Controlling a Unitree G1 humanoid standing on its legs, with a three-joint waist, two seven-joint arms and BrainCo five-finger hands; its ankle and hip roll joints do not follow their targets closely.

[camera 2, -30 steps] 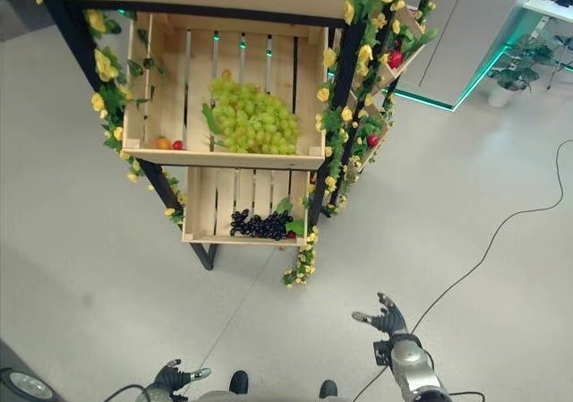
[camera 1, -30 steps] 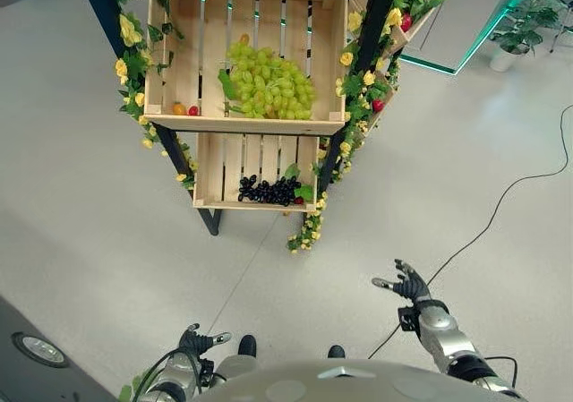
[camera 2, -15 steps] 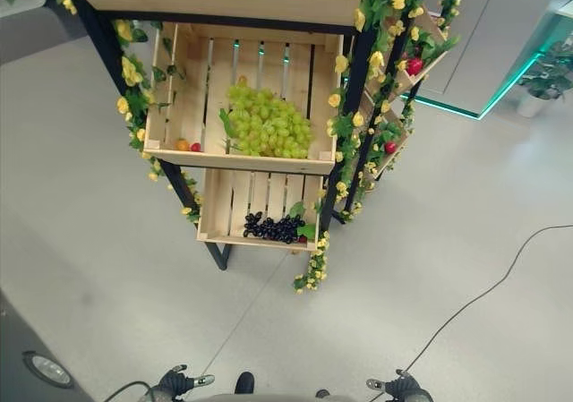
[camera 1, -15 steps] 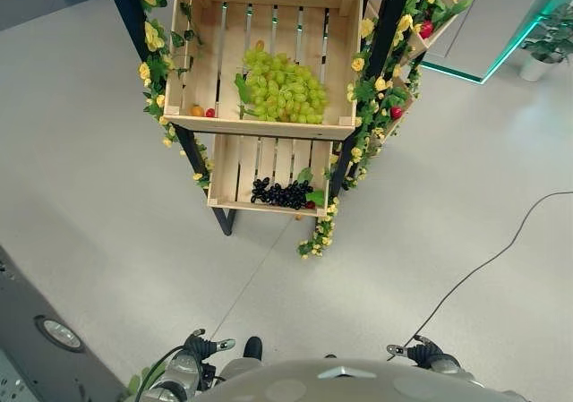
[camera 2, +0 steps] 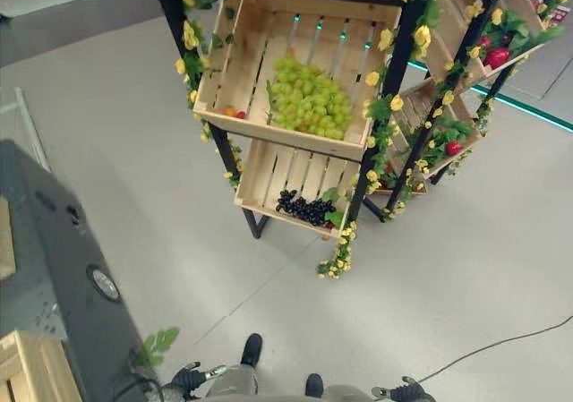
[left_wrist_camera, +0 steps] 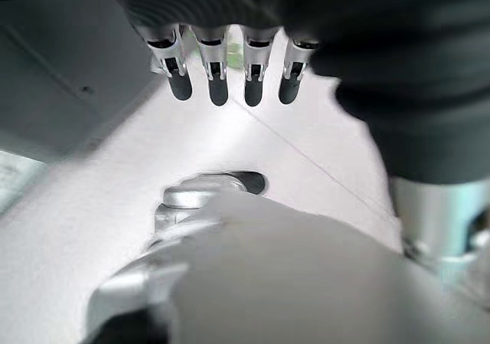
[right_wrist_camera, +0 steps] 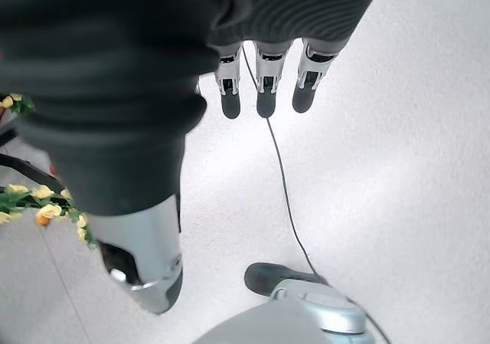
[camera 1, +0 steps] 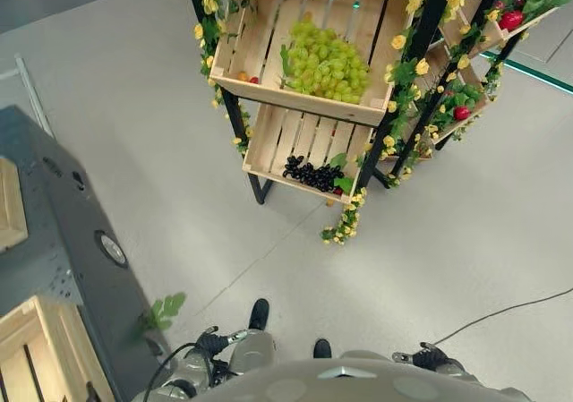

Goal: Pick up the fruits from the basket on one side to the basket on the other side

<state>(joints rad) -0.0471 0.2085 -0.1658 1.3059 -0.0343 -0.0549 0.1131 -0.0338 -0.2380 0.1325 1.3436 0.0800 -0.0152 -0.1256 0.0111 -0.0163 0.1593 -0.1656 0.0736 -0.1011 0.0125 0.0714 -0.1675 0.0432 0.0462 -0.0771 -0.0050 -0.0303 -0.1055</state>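
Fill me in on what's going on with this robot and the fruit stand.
Nothing is being handled. The left hand and right hand hang low at the robot's sides with straight fingers, both empty. Ahead stands a flower-trimmed rack of wooden crates: green grapes in the upper crate, dark grapes in the lower crate, red fruit in the side crates. Another wooden crate sits at the robot's near left.

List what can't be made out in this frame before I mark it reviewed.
- Small fruits at the upper crate's corner: too small to tell their kind, eye views.
- Wooden box at lower left: cut off by the edge; its contents are out of view.
- Red fruits in the side crates: partly hidden by leaves and flowers.
- Left hand and right hand: fingers hang straight, holding nothing.
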